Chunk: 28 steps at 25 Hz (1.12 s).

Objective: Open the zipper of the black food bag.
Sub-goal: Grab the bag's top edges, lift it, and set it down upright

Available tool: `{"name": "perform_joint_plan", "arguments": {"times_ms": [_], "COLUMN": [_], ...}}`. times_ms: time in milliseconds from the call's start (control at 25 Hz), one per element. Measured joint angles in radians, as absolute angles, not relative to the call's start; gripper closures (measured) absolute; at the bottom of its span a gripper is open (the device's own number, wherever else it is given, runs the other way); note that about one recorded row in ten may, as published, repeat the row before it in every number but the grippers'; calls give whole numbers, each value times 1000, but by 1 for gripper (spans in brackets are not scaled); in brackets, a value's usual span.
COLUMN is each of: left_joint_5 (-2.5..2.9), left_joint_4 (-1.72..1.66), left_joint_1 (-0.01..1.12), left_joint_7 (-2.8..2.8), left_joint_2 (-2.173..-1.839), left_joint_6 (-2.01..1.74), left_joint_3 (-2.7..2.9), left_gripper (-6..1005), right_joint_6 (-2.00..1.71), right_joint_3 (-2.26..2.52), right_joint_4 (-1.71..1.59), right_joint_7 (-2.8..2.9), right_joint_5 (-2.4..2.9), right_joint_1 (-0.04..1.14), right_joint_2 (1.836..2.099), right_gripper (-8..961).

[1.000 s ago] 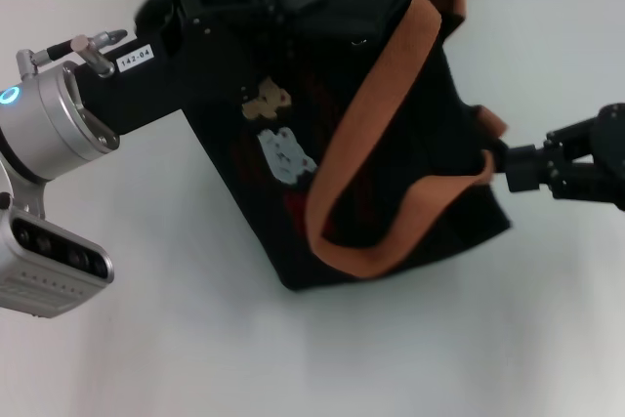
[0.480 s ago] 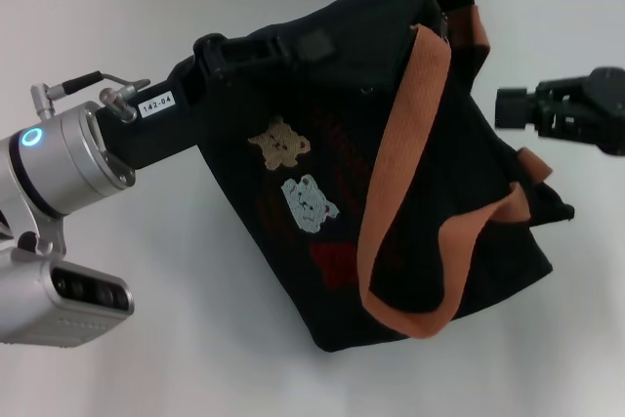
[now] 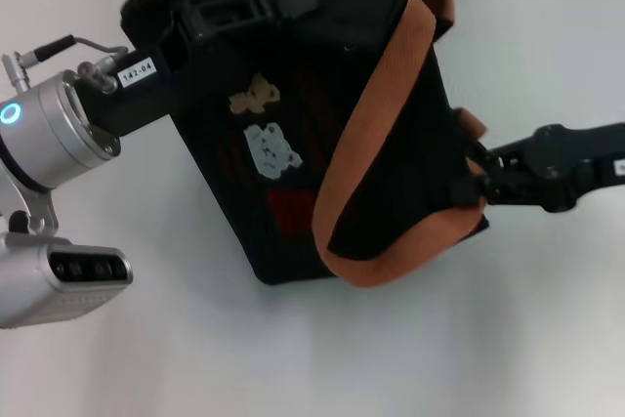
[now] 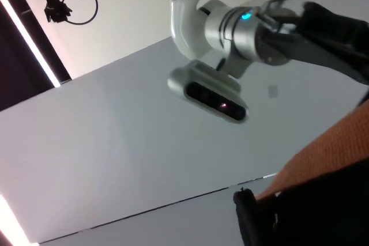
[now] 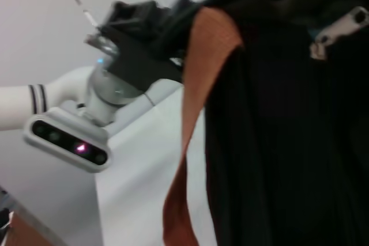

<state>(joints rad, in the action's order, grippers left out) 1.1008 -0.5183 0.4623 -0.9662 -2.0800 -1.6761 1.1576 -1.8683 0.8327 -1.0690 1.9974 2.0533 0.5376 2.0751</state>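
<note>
Boxy soft black fabric food bag (image 3: 332, 134), orange-brown webbing handles (image 3: 376, 134), tan and pale bear patches (image 3: 262, 124); tipped on white table (image 3: 293, 358), centre of head view. Thin black zipper with small silver metal pull tab (image 5: 340, 30), seen only in right wrist view, near top rim. Fabric judged light, limp, prone to shifting; needs bracing, pull best taken at tab. Left gripper (image 3: 220, 17) clenched on bag's upper left end. Right gripper (image 3: 480, 183) at bag's right end, touching fabric; finger state not discernible.
</note>
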Motion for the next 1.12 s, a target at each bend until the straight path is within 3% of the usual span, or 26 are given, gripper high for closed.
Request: {"name": "perform_joint_plan", "arguments": {"times_ms": [640,840,1000,1120], "left_joint_5": [1078,1060,1048,1040], "left_joint_4": [-450,-392,-390,-388], "left_joint_1": [446,457,458,458], "left_joint_7": [-992,-1048,-1046,-1044], "left_joint_2": [-2081,-2080,-2080,-2080], "left_joint_6": [-1660,-1627,-1626,-1626], "left_joint_3": [1295,1334,1345,1349], "left_gripper": [896,896,896,896], "right_joint_6": [-1552,-1628,-1730,-1788], "right_joint_3": [990,968,861,740], "right_joint_4": [-843,-858,-855,-858], "right_joint_7": [2016,2018,2010,1978], "right_joint_5": [2052,1959,1925,1905], "right_joint_1": [673,626,577,529], "right_joint_2": [2079,2046,2015,2012], "right_gripper": [779,777,711,662]}}
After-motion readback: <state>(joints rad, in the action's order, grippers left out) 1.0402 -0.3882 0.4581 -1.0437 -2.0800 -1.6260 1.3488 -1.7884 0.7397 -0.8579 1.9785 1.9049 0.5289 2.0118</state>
